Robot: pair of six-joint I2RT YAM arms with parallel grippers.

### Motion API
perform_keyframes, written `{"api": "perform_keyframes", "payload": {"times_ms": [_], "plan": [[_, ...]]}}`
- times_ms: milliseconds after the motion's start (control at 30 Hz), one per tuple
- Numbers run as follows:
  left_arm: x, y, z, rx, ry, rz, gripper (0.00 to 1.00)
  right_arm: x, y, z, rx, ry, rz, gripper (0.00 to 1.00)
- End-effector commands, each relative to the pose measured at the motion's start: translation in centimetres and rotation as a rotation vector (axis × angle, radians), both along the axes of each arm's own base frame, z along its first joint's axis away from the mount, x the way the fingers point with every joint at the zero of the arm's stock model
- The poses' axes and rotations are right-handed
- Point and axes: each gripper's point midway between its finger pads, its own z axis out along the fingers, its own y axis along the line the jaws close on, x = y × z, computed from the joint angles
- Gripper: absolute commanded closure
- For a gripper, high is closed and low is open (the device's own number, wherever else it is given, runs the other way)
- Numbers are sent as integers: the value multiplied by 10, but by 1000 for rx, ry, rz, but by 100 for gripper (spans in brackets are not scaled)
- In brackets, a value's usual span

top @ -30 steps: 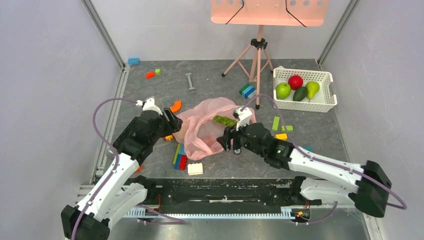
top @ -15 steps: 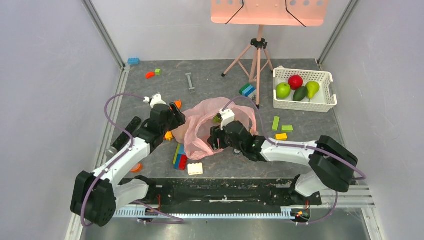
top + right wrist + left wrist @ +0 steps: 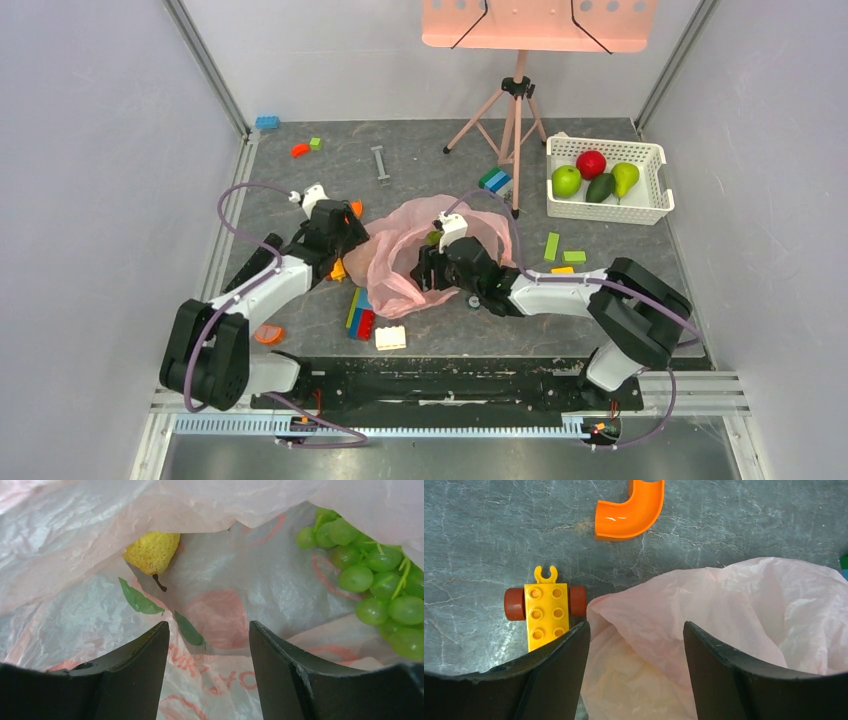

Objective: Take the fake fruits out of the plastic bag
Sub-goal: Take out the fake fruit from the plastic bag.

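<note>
The pink plastic bag (image 3: 400,262) lies crumpled mid-table. My right gripper (image 3: 428,268) is at its mouth, open, nothing between the fingers. In the right wrist view (image 3: 207,627) it faces into the bag (image 3: 75,555), where a yellow pear (image 3: 151,551) lies ahead at left and green grapes (image 3: 372,587) at right. A bit of the grapes (image 3: 434,238) shows from above. My left gripper (image 3: 350,240) is open at the bag's left edge, its fingers (image 3: 634,630) straddling loose folds of the bag (image 3: 724,610). Green apple (image 3: 566,181), red apple (image 3: 591,164), avocado (image 3: 600,187) and pear (image 3: 625,178) sit in the basket.
The white lattice basket (image 3: 610,213) stands at back right, a tripod (image 3: 515,120) behind the bag. A yellow wheeled block (image 3: 544,612) and an orange curved piece (image 3: 630,511) lie by my left gripper. A block stack (image 3: 360,318), a cream block (image 3: 390,338) and a green bar (image 3: 551,246) lie nearby.
My right gripper has moved left into the bag's mouth, now covering most of the grapes from above. My left gripper has reached forward to the bag's left edge.
</note>
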Motion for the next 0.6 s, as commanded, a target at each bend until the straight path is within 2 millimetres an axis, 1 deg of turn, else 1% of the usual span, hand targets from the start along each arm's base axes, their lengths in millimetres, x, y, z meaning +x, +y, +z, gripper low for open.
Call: {"api": "perform_keyframes", "payload": {"times_ms": [0, 67, 267, 433, 567], "plan": [[24, -7, 12, -27, -53, 10, 25, 17, 20, 21, 63, -64, 4, 37], [31, -10, 9, -26, -57, -1, 26, 22, 22, 19, 51, -73, 7, 37], [36, -14, -13, -9, -5, -18, 27, 28, 33, 15, 25, -103, 46, 35], [37, -19, -31, -13, 31, -38, 33, 33, 35, 11, 14, -120, 49, 35], [38, -28, -37, -26, 40, -64, 41, 38, 35, 6, 2, -128, 54, 35]]}}
